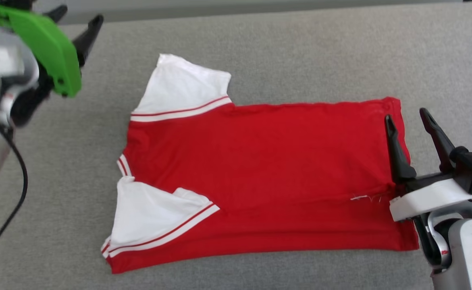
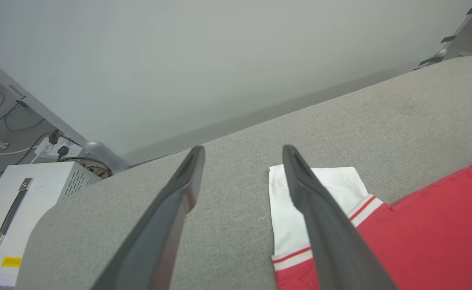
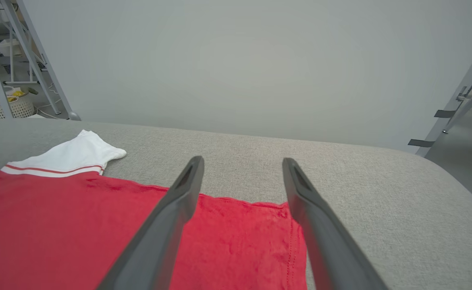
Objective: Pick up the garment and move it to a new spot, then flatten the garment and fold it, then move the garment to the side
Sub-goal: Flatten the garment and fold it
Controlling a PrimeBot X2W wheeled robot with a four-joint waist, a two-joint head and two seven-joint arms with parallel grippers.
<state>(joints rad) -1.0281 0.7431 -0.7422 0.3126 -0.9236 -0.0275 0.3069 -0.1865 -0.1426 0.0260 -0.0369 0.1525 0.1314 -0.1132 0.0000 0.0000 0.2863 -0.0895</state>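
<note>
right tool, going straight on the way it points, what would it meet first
The right tool would probably meet the grey wall beyond the shirt, though depth is unclear.

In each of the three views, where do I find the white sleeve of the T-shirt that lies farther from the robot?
Head view: the far white sleeve is upper left of centre, above the red cloth.
Left wrist view: lower right of centre, partly behind a dark finger.
Right wrist view: left side, at mid-height.
Shared landmark: the striped trim where the sleeve meets the red cloth.
</note>
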